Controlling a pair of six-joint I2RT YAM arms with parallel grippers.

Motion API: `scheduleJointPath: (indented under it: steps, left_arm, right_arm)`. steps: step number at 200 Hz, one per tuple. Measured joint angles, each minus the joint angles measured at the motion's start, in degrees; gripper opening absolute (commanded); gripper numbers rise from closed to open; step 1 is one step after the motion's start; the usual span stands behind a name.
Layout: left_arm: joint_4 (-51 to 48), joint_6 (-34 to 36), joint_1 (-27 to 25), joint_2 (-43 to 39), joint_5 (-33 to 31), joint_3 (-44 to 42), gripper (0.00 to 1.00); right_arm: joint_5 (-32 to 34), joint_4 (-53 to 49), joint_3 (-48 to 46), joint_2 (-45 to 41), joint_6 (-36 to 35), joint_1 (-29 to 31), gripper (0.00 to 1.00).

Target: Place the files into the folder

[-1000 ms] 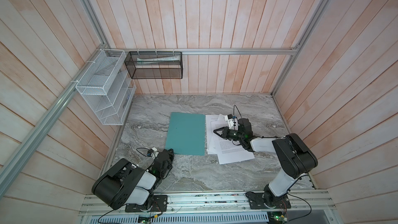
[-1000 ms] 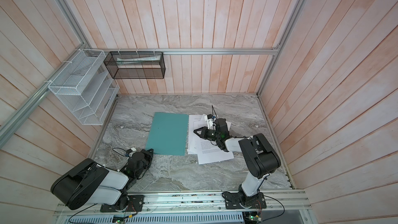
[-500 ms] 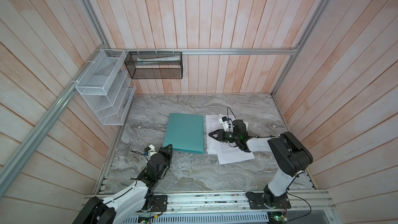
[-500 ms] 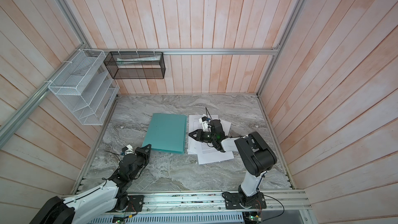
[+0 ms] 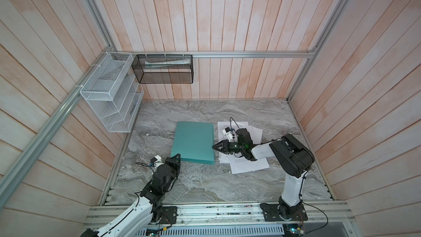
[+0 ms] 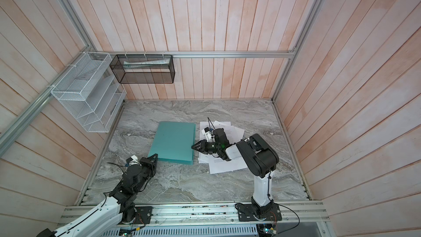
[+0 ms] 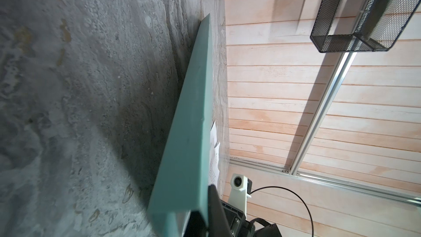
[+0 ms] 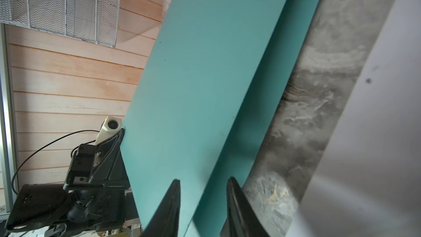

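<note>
Right gripper [image 5: 216,147], jaws parted astride the flat teal-green folder's [image 5: 193,142] lifted cover edge beside the white printed files [image 5: 248,166], needed, I judged, a firm pinch before raising; left gripper [image 5: 176,156] was shut.

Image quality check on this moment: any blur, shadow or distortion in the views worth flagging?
Both top views: sharp, evenly lit, wall planks bowed by the wide lens. Left wrist view: the folder casts a dark shadow on the marble table; the nearest corner and the left claw are blurred. Right wrist view: the right claw fingers are soft, and the files are a featureless pale blur.
</note>
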Motion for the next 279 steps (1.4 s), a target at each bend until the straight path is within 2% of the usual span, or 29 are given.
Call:
scheduleJointPath:
  steps: [91,111,141,158,179,196,204,214,219,227,233,261,266,279]
  left_arm:
    - [4.1,0.0,0.2,5.7,0.6,0.0,0.00]
    - [4.3,0.2,0.5,5.7,0.7,0.0,0.00]
    - [4.1,1.0,2.1,5.7,2.2,0.0,0.00]
    - [3.2,2.1,3.5,5.7,3.9,0.0,0.24]
    - [1.4,4.3,5.1,5.5,6.6,0.0,0.51]
    - [-1.7,6.0,5.7,4.4,8.2,0.0,0.64]
    - [-4.3,8.5,5.7,3.7,8.8,0.1,0.75]
    - [-7.4,9.7,5.8,3.1,9.5,0.3,0.77]
    - [-9.8,11.3,5.8,3.0,9.9,1.0,0.84]
    - [-13.1,12.6,5.8,3.0,10.3,2.4,0.86]
    - [-15.9,14.3,5.8,3.2,10.7,4.1,0.95]
    - [-25.2,20.4,5.7,5.0,11.4,13.8,0.96]
    - [-26.4,21.7,5.5,5.6,11.4,15.5,1.00]
    - [-29.4,24.0,4.2,7.3,10.9,19.2,1.00]
  right_arm:
    - [-4.3,10.6,3.6,7.7,8.8,0.6,0.29]
    - [-5.3,12.3,5.2,9.1,10.5,0.6,0.25]
    - [-6.3,14.0,7.2,10.9,12.9,0.7,0.13]
    - [-6.7,14.0,7.4,11.1,13.5,0.7,0.00]
    - [-6.8,13.8,7.9,11.1,14.3,1.0,0.00]
    - [-6.7,13.3,8.3,11.0,14.4,1.1,0.00]
    - [-6.6,12.8,8.4,10.8,14.4,1.2,0.00]
    - [-6.6,12.0,8.6,10.6,14.5,1.3,0.00]
    - [-6.4,11.4,8.7,10.5,14.6,1.4,0.00]
    - [-6.2,10.4,9.0,10.3,14.6,1.4,0.00]
    - [-5.9,9.6,9.1,9.9,14.6,1.4,0.00]
    - [-3.6,4.5,9.5,6.8,14.4,1.6,0.00]
    - [-3.2,3.5,9.6,6.1,14.3,1.7,0.00]
    - [-1.5,-0.2,10.7,4.2,14.1,1.9,0.00]
